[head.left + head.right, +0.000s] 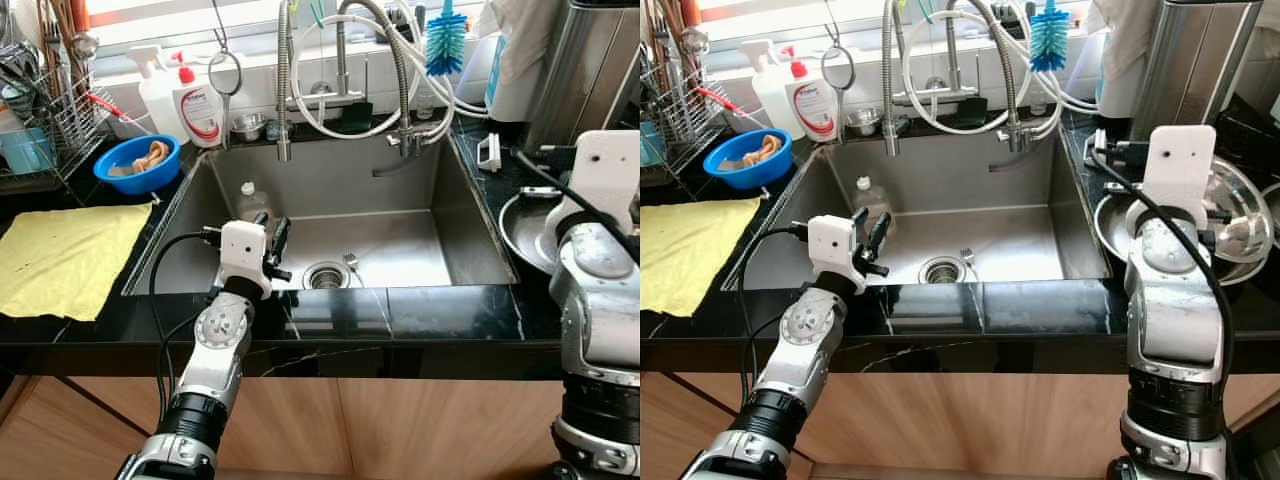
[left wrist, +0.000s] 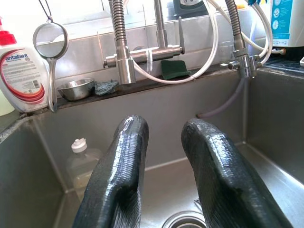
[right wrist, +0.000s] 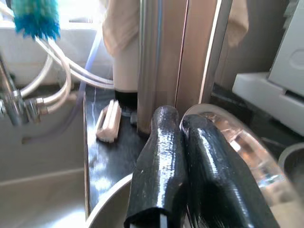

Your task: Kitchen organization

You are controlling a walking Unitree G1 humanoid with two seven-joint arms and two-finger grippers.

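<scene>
Left claw, fingers apart, hovers over stainless steel sink; clear plastic bottle lies in sink's far-left corner. Right claw, fingers together, above round metal bowl on black worktop.

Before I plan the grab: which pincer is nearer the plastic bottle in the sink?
Left. The left pincer hovers beside the bottle; the right pincer is over the counter.

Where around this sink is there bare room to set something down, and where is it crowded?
Free: the sink floor right of the drain, and the black counter strip along its front edge. The yellow cloth lies flat, nothing on it. Crowded: the back ledge with soap bottles, small bowl and faucets; a plastic bottle fills the sink's back-left corner; metal bowls crowd the right counter.
</scene>
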